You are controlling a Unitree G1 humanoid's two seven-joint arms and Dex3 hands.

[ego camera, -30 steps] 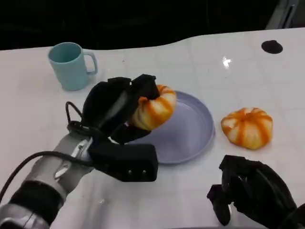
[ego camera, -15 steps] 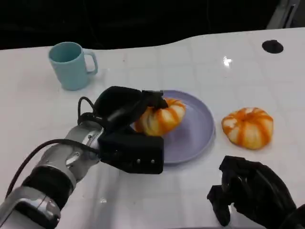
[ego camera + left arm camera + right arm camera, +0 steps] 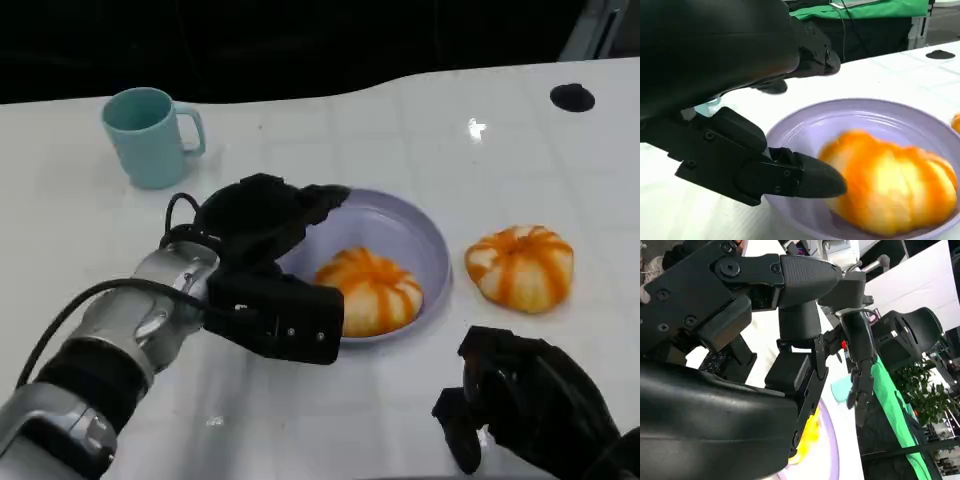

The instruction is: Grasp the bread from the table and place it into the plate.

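One bread lies inside the plate, at the lower middle of the frame, resting on the plate's near side. The left hand hovers at the plate's left rim with its fingers spread and holding nothing; in the left wrist view one finger reaches over the rim, close beside the bread, though contact cannot be confirmed.

The bread looks light and soft, a rounded, ridged bun with an orange-striped crust that is probably dry rather than slippery. It would likely squash under a hard squeeze, so a gentle wrap around its broad sides, fingers over the top and thumb underneath or across, seems the best hold. Its domed shape may let it roll if nudged.

A second bread sits on the white surface at the middle right, apart from the plate. The right hand hovers at the lower right of the frame, fingers curled inward around nothing.

Counted: two breads, one plate, one teal mug at the upper left, and one small dark disc at the upper right.
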